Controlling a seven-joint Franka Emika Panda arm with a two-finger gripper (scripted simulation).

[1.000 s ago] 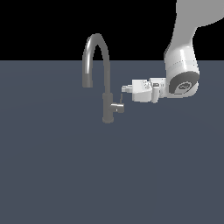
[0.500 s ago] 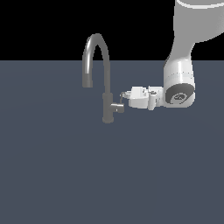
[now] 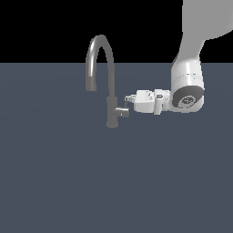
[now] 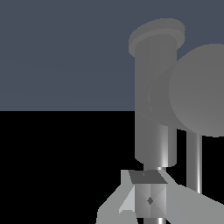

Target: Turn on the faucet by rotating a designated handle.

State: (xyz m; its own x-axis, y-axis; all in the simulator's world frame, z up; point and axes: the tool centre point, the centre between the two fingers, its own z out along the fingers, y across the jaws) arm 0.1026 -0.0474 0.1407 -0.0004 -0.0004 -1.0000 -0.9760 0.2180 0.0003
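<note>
The faucet [image 3: 110,109] is a tall grey gooseneck tap with its arched spout bending toward the exterior view's left. The handle [image 3: 122,112] is a short grey stub on the column's side toward the exterior view's right, with a thin lever pin [image 3: 126,103] rising from it. My gripper [image 3: 129,98] reaches in horizontally from the exterior view's right, and its shut fingertips are at the top of the pin. In the wrist view the column [image 4: 153,109], the handle's round end [image 4: 199,92] and the pin [image 4: 194,157] stand close beyond my fingertips [image 4: 148,199].
The faucet stands on a plain dark blue-grey surface [image 3: 68,182] with nothing else on it. My white arm [image 3: 187,77] comes down from the upper part of the exterior view's right.
My gripper has come down a little and shifted slightly toward the faucet, ending at the lever pin. In the last half second it has barely moved. The faucet has not visibly moved.
</note>
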